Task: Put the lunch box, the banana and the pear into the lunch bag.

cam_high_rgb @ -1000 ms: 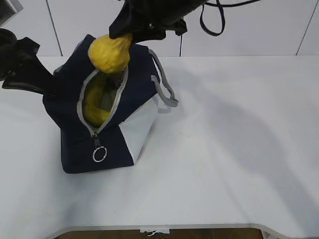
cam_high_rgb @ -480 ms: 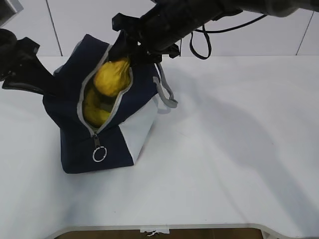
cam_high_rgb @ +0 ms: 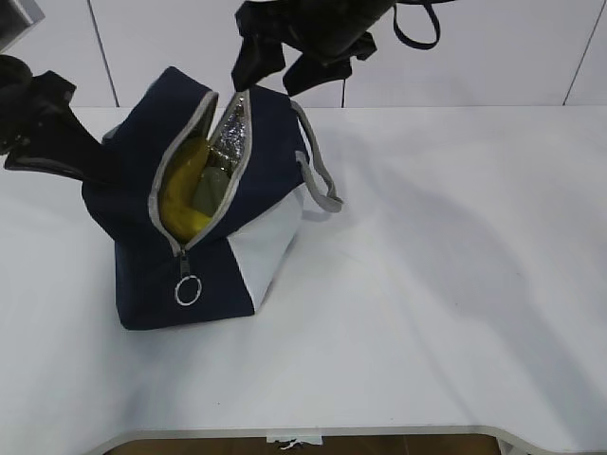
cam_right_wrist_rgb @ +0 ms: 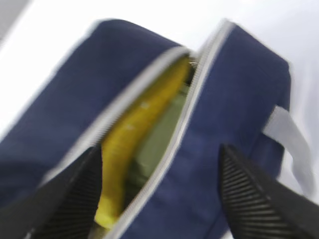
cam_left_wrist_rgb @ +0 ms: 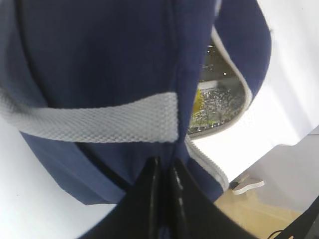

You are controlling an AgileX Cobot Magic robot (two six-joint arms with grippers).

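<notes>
The lunch bag point(cam_high_rgb: 199, 218) serves as the landmark here: a navy fabric bag standing on the white table point(cam_high_rgb: 446, 284), its grey zipper parted into a long slit that shows crinkled silver lining, with a ring zipper pull point(cam_high_rgb: 188, 290) hanging at the slit's lower end and a white side panel point(cam_high_rgb: 268, 248) to the right of that. At the bag's left edge the left gripper point(cam_left_wrist_rgb: 163, 172) has its jaws pressed together, pinching the navy fabric just below a grey webbing handle point(cam_left_wrist_rgb: 99, 122); in the exterior view only the dark arm shows there, against the bag's left side. Inside the opening lies the banana point(cam_high_rgb: 182, 194), a long yellow curve along the left side of the slit, and beside it, deeper in, sits the sage-green lid of the lunch box point(cam_high_rgb: 211, 190). The right wrist view, blurred, looks down into the same slit and shows the banana point(cam_right_wrist_rgb: 134, 144) with the green lid point(cam_right_wrist_rgb: 159, 147) just to its right. The pear cannot be told apart in any view; whether it lies under the banana is not visible. Above the bag's top right corner hangs the right gripper point(cam_high_rgb: 285, 64), its two ribbed fingers point(cam_right_wrist_rgb: 251, 199) spread wide apart with nothing between them, clear of the fabric. To the right of the bag a second grey handle point(cam_high_rgb: 318, 180) loops down its side, clear of the table.
</notes>
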